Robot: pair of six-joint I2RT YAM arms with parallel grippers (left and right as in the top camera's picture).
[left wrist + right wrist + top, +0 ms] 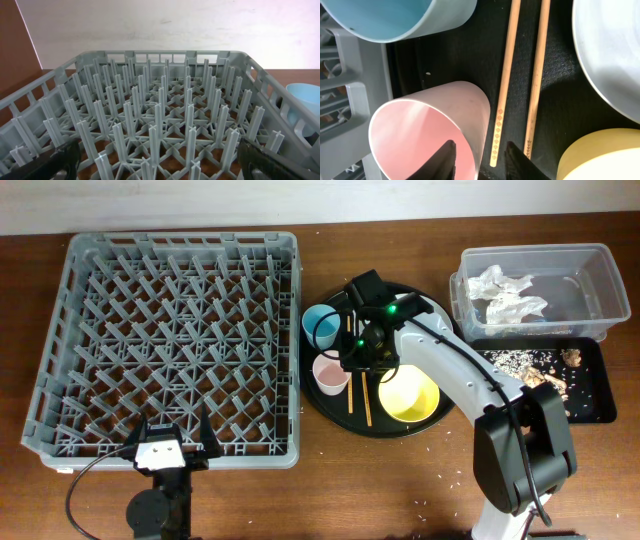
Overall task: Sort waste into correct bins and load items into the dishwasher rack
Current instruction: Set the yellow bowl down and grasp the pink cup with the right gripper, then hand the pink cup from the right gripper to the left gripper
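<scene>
Looking down from overhead: right arm (440,355) reaches over the round black tray (340,415), its jaws above the pink cup (330,373). Blue cup (321,326) sits just beyond, chopsticks (358,395) and yellow bowl (410,398) beside. Dishwasher rack (170,340) holds nothing yet. Tissues (505,295) lie in the clear tub (600,265), scraps (545,370) in the shallow black tray (595,405). Left jaws sit wide at the rack's near edge.

Left wrist view: rack pegs and walls, blue cup at the right edge. Left jaws are spread to both corners, gripping nothing.

Right wrist view: right jaws are part-open and straddle the pink cup's wall, one finger (445,160) inside the mouth, the other outside over a chopstick end. No squeeze visible. White plate (615,60) at upper right.

Likely step: lifting the pink cup. Best done by seating lower on the wall, pinching squarely, keeping the outer finger off the chopsticks and rising straight before swinging rackward.

Writing: none legible, only a small diamond pattern near the chopstick tips.
</scene>
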